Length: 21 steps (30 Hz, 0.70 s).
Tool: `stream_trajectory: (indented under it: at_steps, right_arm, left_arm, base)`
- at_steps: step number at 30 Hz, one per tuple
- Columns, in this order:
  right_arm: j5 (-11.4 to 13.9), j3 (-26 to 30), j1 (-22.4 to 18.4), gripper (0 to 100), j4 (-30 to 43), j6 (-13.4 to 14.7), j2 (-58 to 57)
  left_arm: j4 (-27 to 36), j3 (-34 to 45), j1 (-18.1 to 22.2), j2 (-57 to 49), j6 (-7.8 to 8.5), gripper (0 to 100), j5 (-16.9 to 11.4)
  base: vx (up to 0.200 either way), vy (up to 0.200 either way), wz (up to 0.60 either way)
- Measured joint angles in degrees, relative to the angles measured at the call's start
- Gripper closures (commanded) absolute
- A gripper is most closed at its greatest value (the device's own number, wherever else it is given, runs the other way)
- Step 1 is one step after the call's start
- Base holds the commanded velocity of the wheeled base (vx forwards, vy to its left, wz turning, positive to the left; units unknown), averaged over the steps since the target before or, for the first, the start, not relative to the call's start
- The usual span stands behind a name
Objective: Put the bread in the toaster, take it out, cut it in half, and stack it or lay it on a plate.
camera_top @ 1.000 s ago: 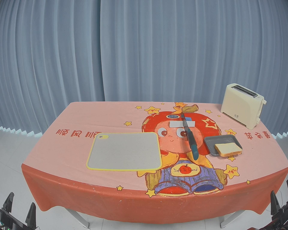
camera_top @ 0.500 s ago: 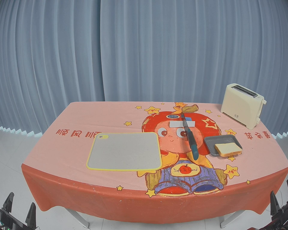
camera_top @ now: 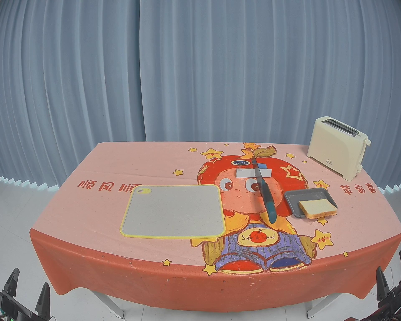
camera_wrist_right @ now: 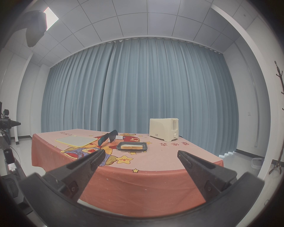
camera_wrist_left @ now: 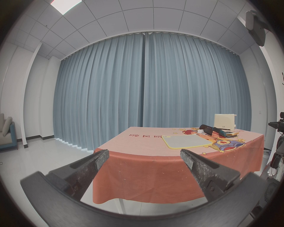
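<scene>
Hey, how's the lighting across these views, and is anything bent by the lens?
Head view: even, soft light, no glare on the toaster; the curtain folds bow outward. Both wrist views: strong fisheye, dark corners, a bright ceiling panel near the edge.

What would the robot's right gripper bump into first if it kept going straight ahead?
Probably the hanging front edge of the table's orange cloth. The open right gripper points at it from low in front. The bread in its tray lies farther back. Depth is hard to judge.
</scene>
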Motion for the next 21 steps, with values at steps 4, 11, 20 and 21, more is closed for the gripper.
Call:
stream_trajectory:
  at_steps: [4, 11, 20, 21]
  right_arm:
    - [0.0, 0.0, 0.0, 0, 0.0, 0.0, 0.0]
    - [-0.01, -0.02, 0.0, 0, 0.0, 0.0, 0.0]
    - [0.0, -0.02, 0.0, 0, 0.0, 0.0, 0.0]
    - [0.0, -0.02, 0.0, 0, 0.0, 0.01, 0.0]
  left_arm:
    - [0.0, 0.0, 0.0, 0.0, 0.02, 0, -0.02]
    - [0.0, 0.0, 0.0, 0.0, 0.02, 0, -0.02]
    - [0.0, 0.0, 0.0, 0.0, 0.02, 0, 0.0]
    - [0.0, 0.0, 0.0, 0.0, 0.02, 0, 0.0]
  base:
    - [0.0, 0.0, 0.0]
    - [0.0, 0.0, 0.0]
    - [0.0, 0.0, 0.0]
    - [0.0, 0.0, 0.0]
